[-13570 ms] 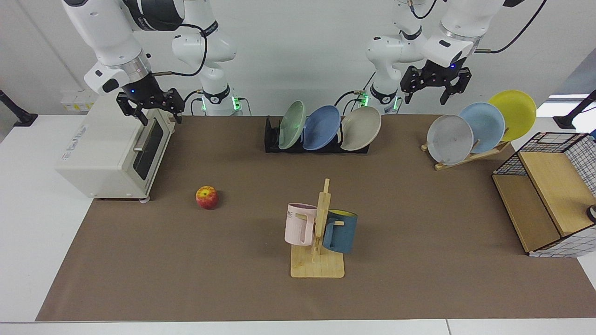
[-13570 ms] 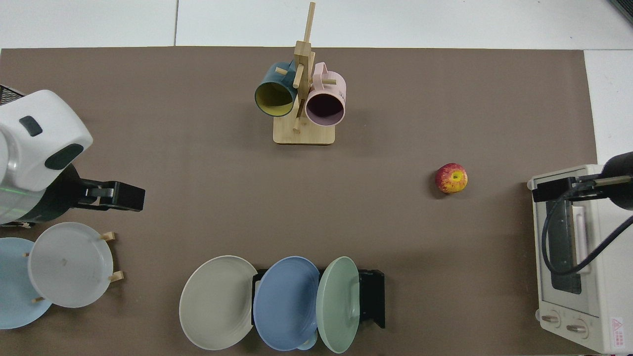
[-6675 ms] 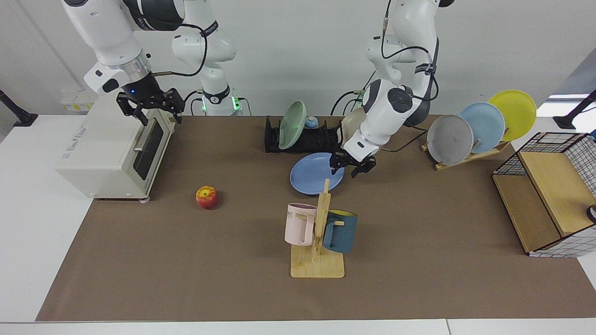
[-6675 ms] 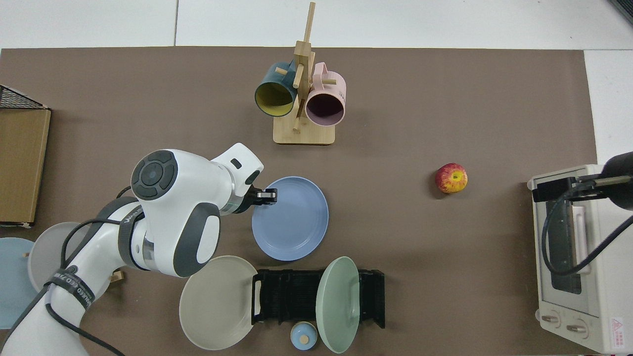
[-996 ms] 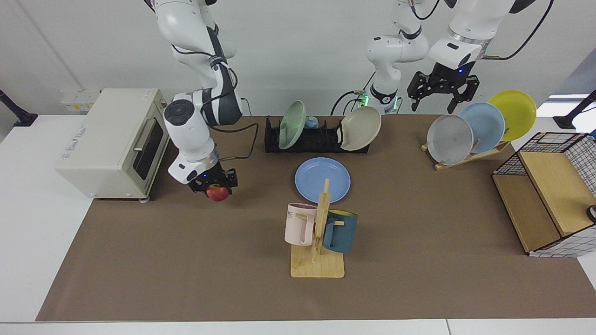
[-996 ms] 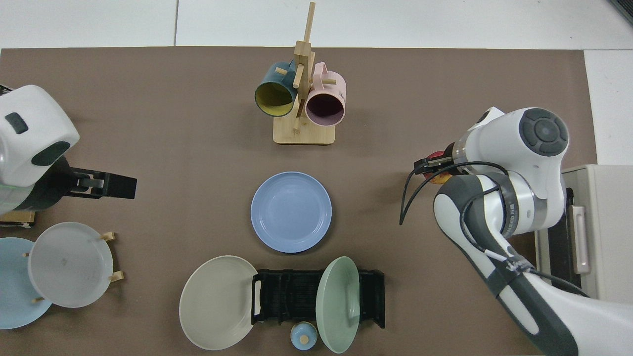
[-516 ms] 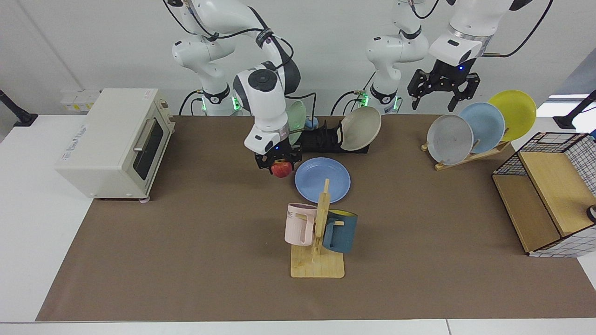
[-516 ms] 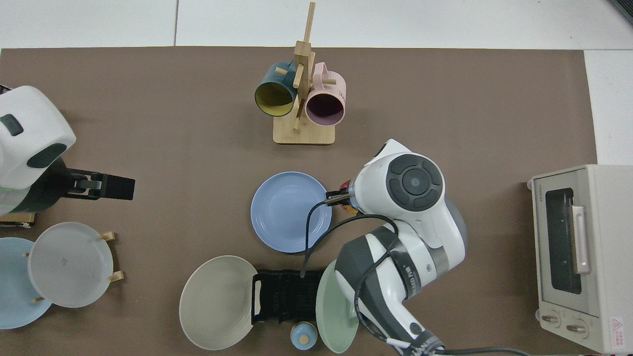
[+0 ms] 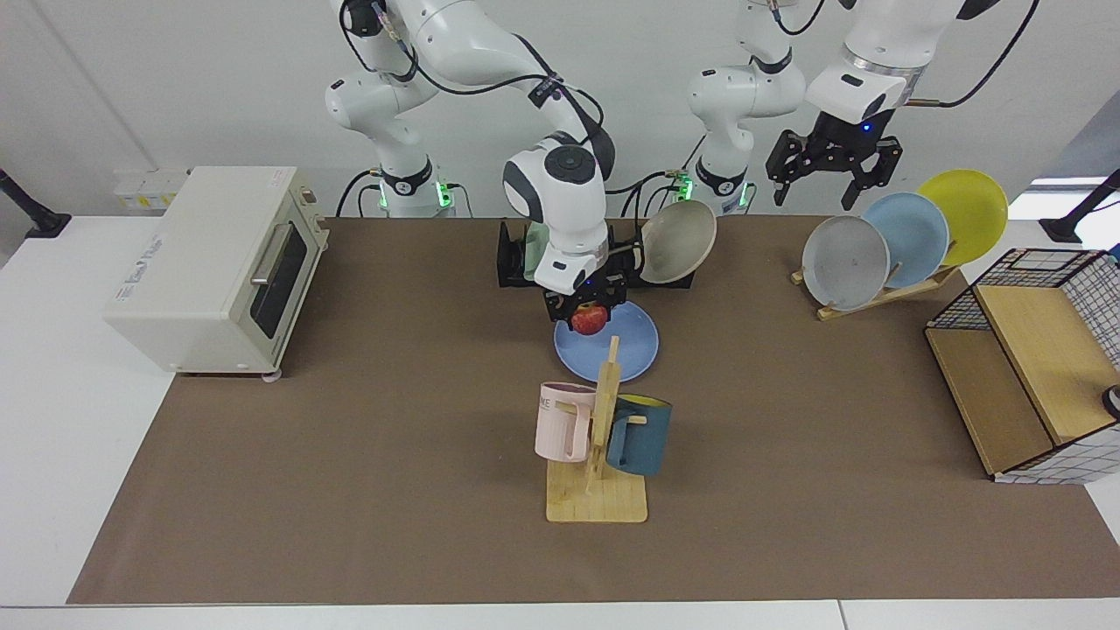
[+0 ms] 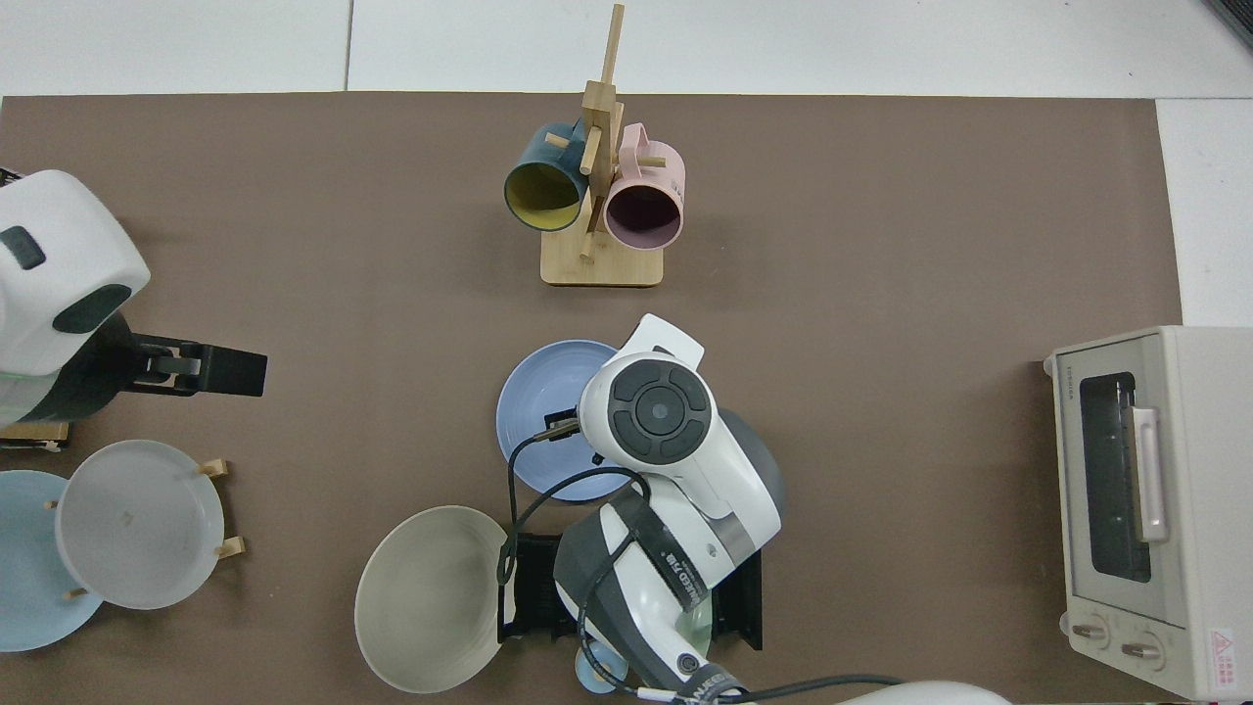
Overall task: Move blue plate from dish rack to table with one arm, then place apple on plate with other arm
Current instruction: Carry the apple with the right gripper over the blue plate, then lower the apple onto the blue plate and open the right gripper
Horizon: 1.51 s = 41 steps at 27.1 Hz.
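Clamping the small red apple (image 9: 590,318) between its 2 black fingers, the right gripper (image 9: 587,311) hangs over the round periwinkle-blue plate (image 9: 632,346), which lies flat on the brown mat of the white table (image 9: 350,455) just in front of the low black slotted dish rack (image 9: 510,262); from above, this arm's white wrist hides the apple and covers part of the plate (image 10: 536,401). Well apart, the left gripper (image 9: 832,178) waits with fingers spread, raised beside the slanted wooden plate rack (image 9: 884,293).
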Motion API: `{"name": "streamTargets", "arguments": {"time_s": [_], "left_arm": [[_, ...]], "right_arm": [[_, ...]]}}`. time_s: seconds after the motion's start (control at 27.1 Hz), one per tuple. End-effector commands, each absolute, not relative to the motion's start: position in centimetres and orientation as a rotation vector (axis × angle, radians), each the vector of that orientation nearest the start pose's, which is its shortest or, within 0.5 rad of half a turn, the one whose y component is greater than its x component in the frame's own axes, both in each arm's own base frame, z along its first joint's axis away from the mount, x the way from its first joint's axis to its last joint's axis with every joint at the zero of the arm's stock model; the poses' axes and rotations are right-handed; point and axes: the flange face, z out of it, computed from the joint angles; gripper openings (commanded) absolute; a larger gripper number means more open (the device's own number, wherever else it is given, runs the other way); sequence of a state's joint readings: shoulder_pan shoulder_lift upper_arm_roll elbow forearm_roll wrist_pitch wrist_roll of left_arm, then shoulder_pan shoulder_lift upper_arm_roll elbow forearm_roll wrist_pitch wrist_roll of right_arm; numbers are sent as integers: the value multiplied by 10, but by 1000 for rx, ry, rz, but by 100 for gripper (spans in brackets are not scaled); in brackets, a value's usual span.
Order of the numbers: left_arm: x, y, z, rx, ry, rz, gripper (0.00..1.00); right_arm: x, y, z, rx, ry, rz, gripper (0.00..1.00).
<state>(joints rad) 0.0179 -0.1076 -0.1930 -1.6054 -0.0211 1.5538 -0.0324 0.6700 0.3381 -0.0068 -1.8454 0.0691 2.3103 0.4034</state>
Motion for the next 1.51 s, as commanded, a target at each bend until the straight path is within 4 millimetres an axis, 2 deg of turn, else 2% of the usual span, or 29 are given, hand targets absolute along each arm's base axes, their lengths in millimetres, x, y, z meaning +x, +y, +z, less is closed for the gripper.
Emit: {"name": "streamTargets", "arguments": {"time_s": [0.0, 0.22, 0.59, 0.74, 0.85, 0.89, 0.92, 0.96, 1.0, 1.03, 1.18, 1.25, 1.36, 1.48], "left_arm": [[504, -97, 670, -3135, 220, -93, 100], [504, -97, 671, -3135, 220, -95, 100], [504, -97, 671, -3135, 220, -95, 100], [504, -97, 671, -3135, 220, -95, 100], [504, -97, 671, -3135, 220, -95, 100], [504, -97, 671, -3135, 220, -95, 100], [504, -97, 671, -3135, 220, -95, 100], [503, -97, 672, -3135, 220, -98, 100], [503, -97, 673, -3135, 220, -100, 100], [502, -96, 673, -3135, 217, -100, 100], [502, -97, 673, -3135, 220, -103, 100], [502, -97, 673, -3135, 220, -100, 100], [502, -97, 673, -3135, 220, -103, 100], [503, -95, 673, -3135, 215, -103, 100]], "right_arm": [[507, 414, 347, -2984, -289, -116, 0], [509, 419, 326, -2981, -313, -138, 0], [506, 426, 308, -2978, -328, -144, 1], [504, 426, 302, -2983, -334, -136, 15], [502, 427, 300, -2984, -337, -131, 36], [502, 427, 300, -2984, -334, -131, 45], [502, 426, 299, -2986, -336, -130, 59], [502, 426, 299, -2986, -332, -127, 80], [501, 427, 299, -2986, -334, -128, 96], [500, 429, 299, -2987, -337, -125, 100], [500, 426, 310, -2988, -335, -121, 100], [504, 419, 326, -2992, -318, -112, 100], [512, 401, 353, -3000, -275, -104, 100], [527, 372, 383, -3000, -212, -125, 100]]}}
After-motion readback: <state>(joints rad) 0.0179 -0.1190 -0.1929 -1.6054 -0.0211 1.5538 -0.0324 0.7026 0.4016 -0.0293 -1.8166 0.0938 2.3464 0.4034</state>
